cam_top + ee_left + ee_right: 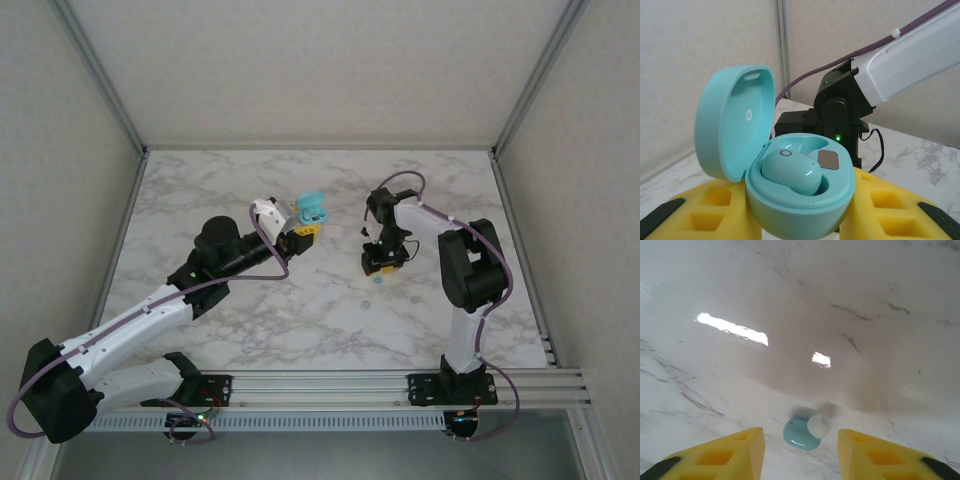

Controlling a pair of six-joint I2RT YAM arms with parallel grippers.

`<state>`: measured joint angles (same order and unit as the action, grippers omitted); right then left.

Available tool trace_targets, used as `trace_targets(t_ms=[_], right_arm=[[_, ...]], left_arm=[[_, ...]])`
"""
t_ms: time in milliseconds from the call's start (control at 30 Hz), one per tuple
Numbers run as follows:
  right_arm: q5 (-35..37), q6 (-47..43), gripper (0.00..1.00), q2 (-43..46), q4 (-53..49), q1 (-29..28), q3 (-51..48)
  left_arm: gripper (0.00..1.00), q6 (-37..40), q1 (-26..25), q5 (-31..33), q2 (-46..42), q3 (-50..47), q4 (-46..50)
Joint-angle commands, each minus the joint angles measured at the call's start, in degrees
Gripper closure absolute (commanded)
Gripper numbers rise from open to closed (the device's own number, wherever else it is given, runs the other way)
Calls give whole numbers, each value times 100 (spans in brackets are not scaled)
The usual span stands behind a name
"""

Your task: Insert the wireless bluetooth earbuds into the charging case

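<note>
One teal earbud (802, 432) is lying loose on the marble counter (790, 315), whitish tip showing. It's sitting right between the yellow fingers (720, 457) of the right jaws with a gap on either side, so those jaws are released and not touching it. Its twin (790, 172) is already sitting in one well of the teal charging case (800, 200), and the well beside it is empty. The case is flipped open, lid (735, 130) standing up, and the left jaws are clenched on its bottom half. In the top view the case sits well left of the loose bud.
</note>
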<state>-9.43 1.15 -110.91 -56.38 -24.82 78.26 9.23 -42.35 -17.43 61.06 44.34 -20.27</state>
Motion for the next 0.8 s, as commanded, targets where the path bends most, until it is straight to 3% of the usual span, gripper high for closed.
trace_targets(t_ms=[0,233,767], right_arm=[[-245,-230,56,-186,-9,-84,292],[-498,-157,56,-510,71,-85,331],[-22,74,56,19,-53,-56,-267]], left_arm=[[79,-20,-75,56,-117,49,-52],[79,-1,-74,82,-173,42,14],[79,-12,-81,52,-153,48,-7]])
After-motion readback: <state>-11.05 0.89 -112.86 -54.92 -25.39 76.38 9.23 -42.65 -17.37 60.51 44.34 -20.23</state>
